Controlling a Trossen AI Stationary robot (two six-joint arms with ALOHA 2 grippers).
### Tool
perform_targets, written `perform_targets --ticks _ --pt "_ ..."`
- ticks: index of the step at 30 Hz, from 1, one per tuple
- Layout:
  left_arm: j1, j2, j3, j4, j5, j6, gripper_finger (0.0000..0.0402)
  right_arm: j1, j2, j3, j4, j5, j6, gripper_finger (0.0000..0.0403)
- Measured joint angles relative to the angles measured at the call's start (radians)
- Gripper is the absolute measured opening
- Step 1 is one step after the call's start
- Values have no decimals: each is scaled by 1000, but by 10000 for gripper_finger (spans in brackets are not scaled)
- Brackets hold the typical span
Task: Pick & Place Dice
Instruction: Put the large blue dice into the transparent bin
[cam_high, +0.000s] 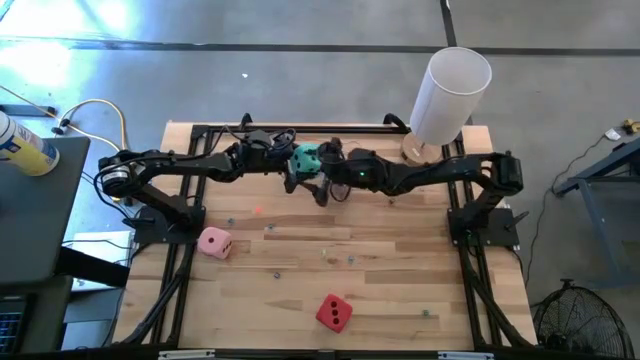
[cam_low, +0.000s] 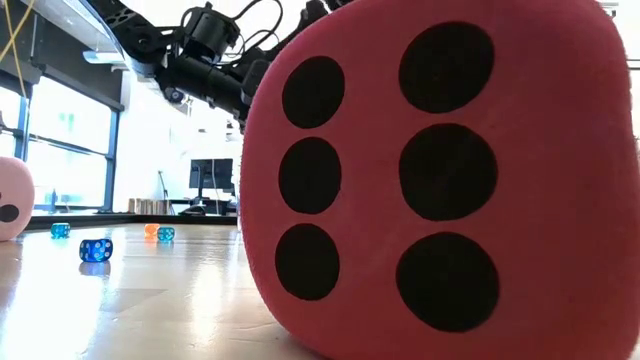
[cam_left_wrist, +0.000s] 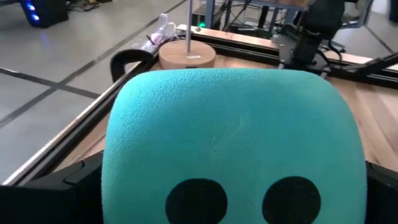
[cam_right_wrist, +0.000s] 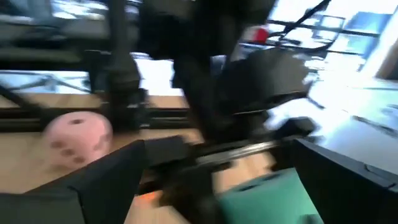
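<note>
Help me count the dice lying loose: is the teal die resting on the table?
No, the teal die is up between the two arms' tools, filling the left tool, off the wood.

No words, brands or printed numbers can be read anywhere. The only countable marks are pips: the red die (cam_low: 440, 170) shows a six face in the low view, the teal die (cam_left_wrist: 233, 143) shows two pips in the left wrist view, and the can (cam_high: 22, 145) at the table's left edge bears blue lettering too small to make out
</note>
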Motion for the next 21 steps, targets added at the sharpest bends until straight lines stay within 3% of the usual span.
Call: perform_targets --ticks 3,11,21 --pt "0 0 0 -3 5 -8 399 8 -5 5 -8 94 -6 394" --pt "0 0 0 -3 20 -12 399 -42 7 4 -58 140 35 394" --pt "1 1 0 -10 16 -14 399 -109 20 5 -126 79 154 394"
